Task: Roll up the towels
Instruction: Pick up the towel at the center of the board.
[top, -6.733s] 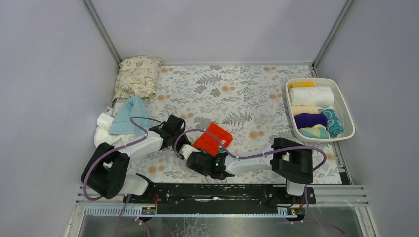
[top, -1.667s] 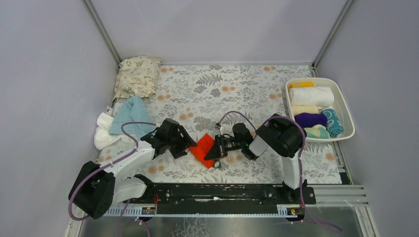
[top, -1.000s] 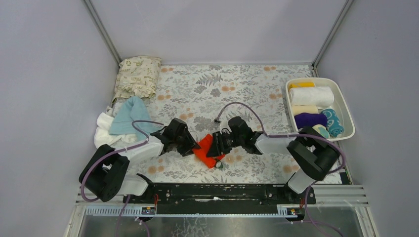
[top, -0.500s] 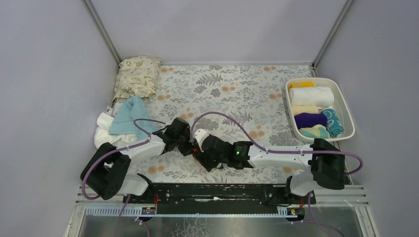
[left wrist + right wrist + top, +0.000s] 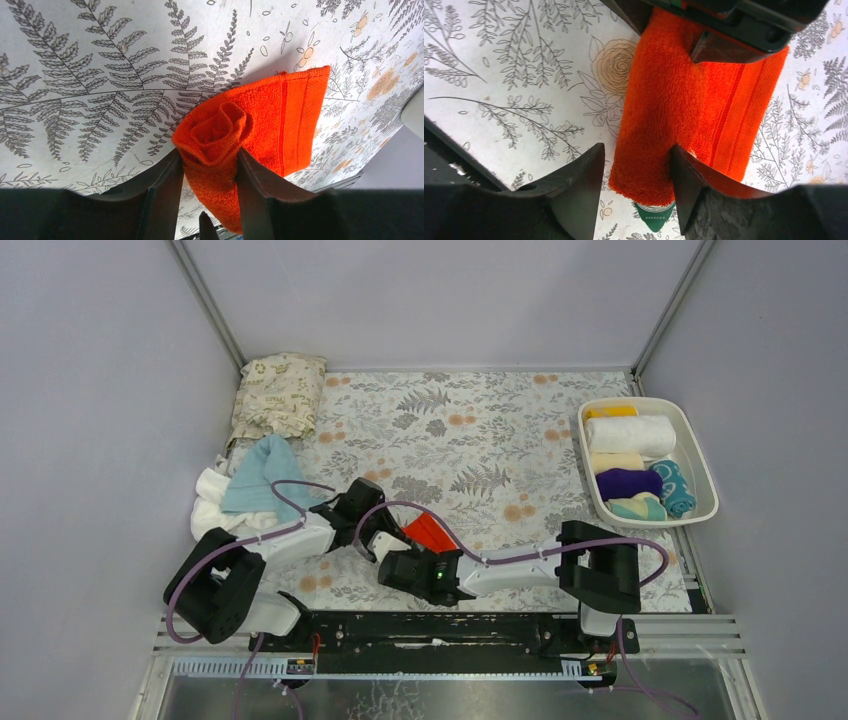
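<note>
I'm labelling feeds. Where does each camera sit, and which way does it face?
Top external: above and behind the robot, looking down on the mat; left arm and right arm show.
Left wrist: on the left arm, looking along the left gripper, shut on the rolled end of the orange towel.
Right wrist: on the right arm, looking down past the right gripper, astride the roll's other end.
Shared: all show that towel.

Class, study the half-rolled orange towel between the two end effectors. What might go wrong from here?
1. The left end effector pinches only one end of the towel, so the roll may loosen or cone out.
2. The right end effector straddles the other end, jaws open. Closing badly might snag the flat flap.
</note>
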Motion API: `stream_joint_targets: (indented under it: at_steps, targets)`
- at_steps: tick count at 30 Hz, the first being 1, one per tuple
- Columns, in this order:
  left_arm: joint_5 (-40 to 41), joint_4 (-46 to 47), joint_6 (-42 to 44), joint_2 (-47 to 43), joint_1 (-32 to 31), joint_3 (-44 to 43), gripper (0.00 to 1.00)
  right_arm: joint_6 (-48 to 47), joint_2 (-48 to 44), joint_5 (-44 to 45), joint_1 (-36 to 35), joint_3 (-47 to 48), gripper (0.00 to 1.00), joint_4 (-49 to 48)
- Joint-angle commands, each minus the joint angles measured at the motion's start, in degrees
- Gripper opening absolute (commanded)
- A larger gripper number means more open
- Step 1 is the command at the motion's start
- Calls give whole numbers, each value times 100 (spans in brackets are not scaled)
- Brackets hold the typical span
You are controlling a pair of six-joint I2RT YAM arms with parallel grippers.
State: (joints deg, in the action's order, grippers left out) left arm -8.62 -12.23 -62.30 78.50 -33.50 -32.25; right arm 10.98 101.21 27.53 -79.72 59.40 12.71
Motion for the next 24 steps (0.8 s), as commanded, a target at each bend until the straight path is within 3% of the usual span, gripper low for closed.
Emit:
stream_joint_targets:
  at_steps: [1, 9, 12, 15, 20, 24]
  targets:
    - [405, -560, 129, 120, -62, 60, 40, 123, 262, 334, -12, -31, 55, 300]
    - [652, -953, 95, -288, 30, 192, 41, 112, 268, -190, 43, -365, 27, -101]
    - [791, -1138, 31, -711, 134, 256, 46, 168, -81, -1180, 336, -790, 20, -848]
    - [797, -1210, -11, -1116, 200, 253, 57, 403, -466, -2509, 788, -1308, 14, -1759]
    - [682, -1047, -121, -1728, 214, 330, 72, 913, -767, -4259, 1544, -2059, 11, -3167]
    - [439, -850, -98, -1949, 212, 389, 76, 1534, -651, -5398, 2118, -2526, 11, -4254]
